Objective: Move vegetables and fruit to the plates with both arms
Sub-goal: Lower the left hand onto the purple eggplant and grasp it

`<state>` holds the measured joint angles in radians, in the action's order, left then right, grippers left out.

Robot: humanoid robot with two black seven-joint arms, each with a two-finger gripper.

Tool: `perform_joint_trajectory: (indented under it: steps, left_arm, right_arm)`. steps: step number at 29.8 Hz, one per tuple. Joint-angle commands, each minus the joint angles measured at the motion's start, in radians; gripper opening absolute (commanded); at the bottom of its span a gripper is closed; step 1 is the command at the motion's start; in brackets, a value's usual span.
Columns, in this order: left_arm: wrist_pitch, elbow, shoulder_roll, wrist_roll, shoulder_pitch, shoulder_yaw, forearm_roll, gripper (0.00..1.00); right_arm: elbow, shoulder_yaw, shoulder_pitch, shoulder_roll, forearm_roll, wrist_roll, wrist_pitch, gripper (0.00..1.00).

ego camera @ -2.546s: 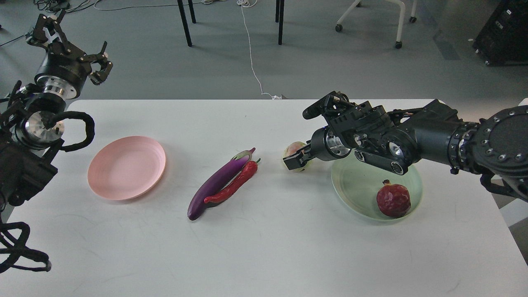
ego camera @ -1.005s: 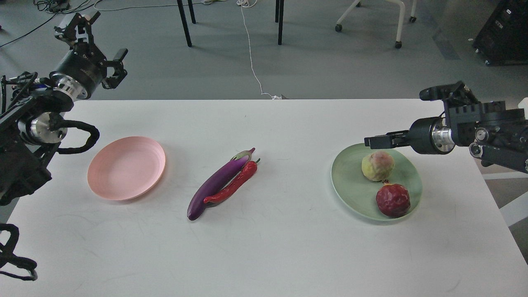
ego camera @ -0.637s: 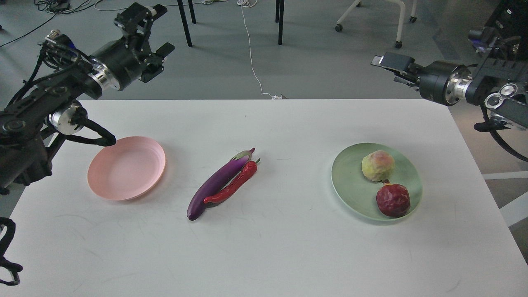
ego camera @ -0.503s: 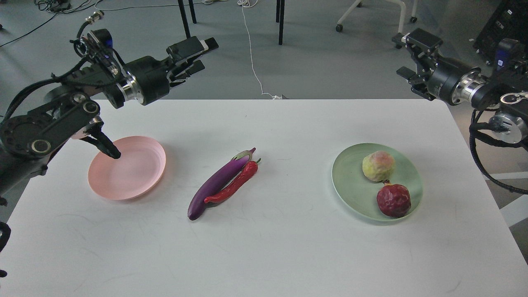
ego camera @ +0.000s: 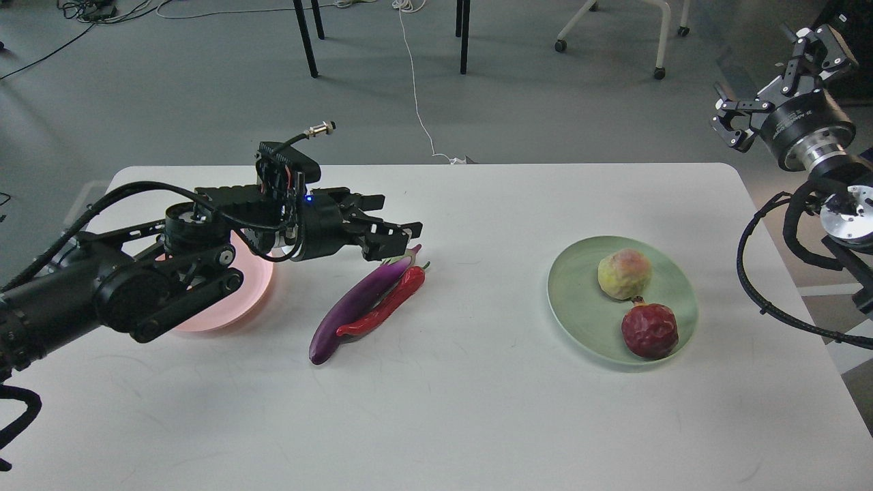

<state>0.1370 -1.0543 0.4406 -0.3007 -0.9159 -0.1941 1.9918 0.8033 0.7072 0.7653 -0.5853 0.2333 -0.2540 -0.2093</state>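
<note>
**Left gripper at the eggplant's cap; fruit on the green plate**

The white surface (ego camera: 477,409) filled most of the frame. At centre, the purple eggplant (ego camera: 354,303) lay on a diagonal, cap end toward the upper right, with the red chili pepper (ego camera: 385,307) pressed along its right side, touching it.

The left arm reached in from the left edge, low over the surface. The left gripper (ego camera: 399,236) sat just above and left of the eggplant's cap, its fingers parted and holding nothing; whether a fingertip touched the cap could not be told. The arm's body covered much of the pink plate (ego camera: 256,290), which showed only as a crescent at left of centre.

At right of centre sat the mint green plate (ego camera: 573,300). On it were the yellow-green fruit (ego camera: 624,273) blushed pink, toward the plate's upper part, and the dark red pomegranate (ego camera: 649,331) just below it, the two touching or nearly so.

The right gripper (ego camera: 777,68) stood in the upper right corner, raised off the surface's edge over the grey floor, claws spread wide and empty, well apart from the green plate.
</note>
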Motion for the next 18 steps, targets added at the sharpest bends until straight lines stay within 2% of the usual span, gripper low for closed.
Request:
perform_joint_trajectory:
  steps: [1, 9, 14, 18]
  left_arm:
    - [-0.005, 0.049, -0.036, 0.002, 0.009, 0.027, 0.028, 0.74]
    - [-0.01, 0.088, -0.043, 0.025, 0.097, 0.025, 0.032, 0.59]
    - [-0.014, 0.129, -0.072, 0.023, 0.106, 0.025, 0.032, 0.5]
    - [-0.014, 0.134, -0.071, 0.023, 0.123, 0.025, 0.032, 0.35]
  right_arm:
    - [0.002, 0.02, -0.02, -0.002, 0.0, -0.002, -0.013, 0.99]
    - [0.004, 0.018, -0.035, -0.01, 0.0, -0.002, -0.038, 0.99]
    - [0.005, 0.015, -0.035, -0.007, 0.0, -0.002, -0.038, 0.99]
    - [0.005, 0.015, -0.035, -0.001, 0.0, -0.004, -0.038, 0.99]
